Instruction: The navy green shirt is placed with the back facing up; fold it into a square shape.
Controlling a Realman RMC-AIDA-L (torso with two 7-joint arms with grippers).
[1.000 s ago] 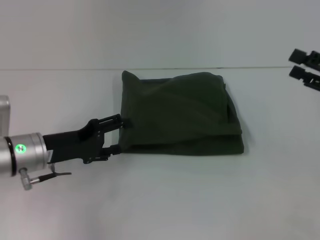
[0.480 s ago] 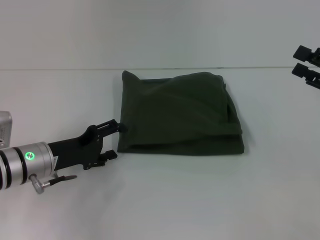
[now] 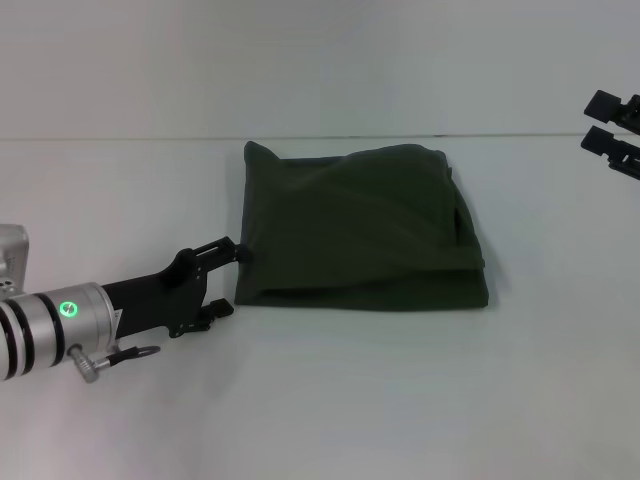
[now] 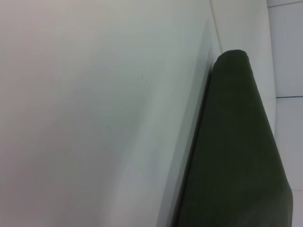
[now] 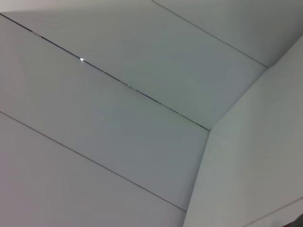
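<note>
The navy green shirt (image 3: 360, 225) lies folded into a rough square on the white table, plain side up, no lettering showing. Its folded edge also shows in the left wrist view (image 4: 236, 156). My left gripper (image 3: 232, 278) is open and empty, just off the shirt's left edge near its front left corner, low over the table. My right gripper (image 3: 612, 128) is raised at the far right edge of the head view, away from the shirt, its fingers spread apart and empty.
The white table (image 3: 330, 400) spreads around the shirt on all sides. A white wall rises behind the table's far edge (image 3: 120, 138). The right wrist view shows mostly white wall panels (image 5: 142, 118).
My left gripper has moved down, staying close to the shirt's left edge. The right gripper stayed almost in place. The shirt has not moved.
</note>
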